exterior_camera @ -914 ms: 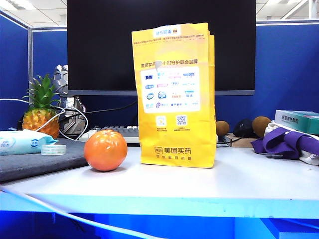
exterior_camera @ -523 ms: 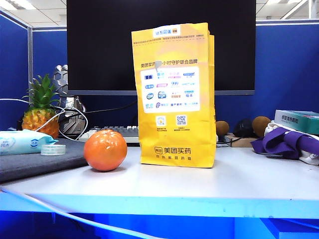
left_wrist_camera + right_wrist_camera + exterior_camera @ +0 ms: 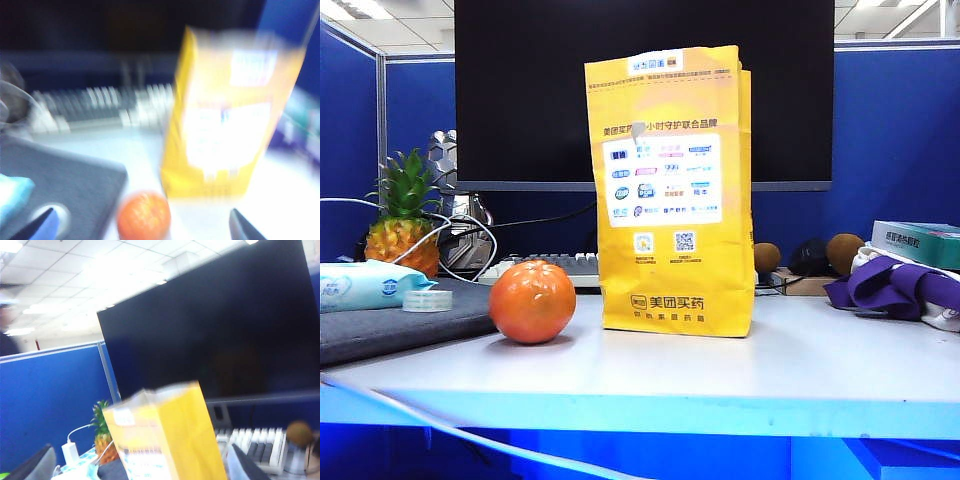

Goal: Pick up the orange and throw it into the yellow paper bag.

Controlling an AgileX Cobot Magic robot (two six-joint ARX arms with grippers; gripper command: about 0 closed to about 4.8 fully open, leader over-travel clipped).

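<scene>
We see the orange [image 3: 532, 301] resting on the counter [image 3: 740, 365] just beside the upright yellow paper bag [image 3: 670, 190], whose contents are hidden. Our left end effector [image 3: 140, 227], fingers apart, is still well away from the fruit in a blurred view; the right end effector [image 3: 145, 460] apparently gapes, empty, too. A clumsy drop could topple the bag.
</scene>
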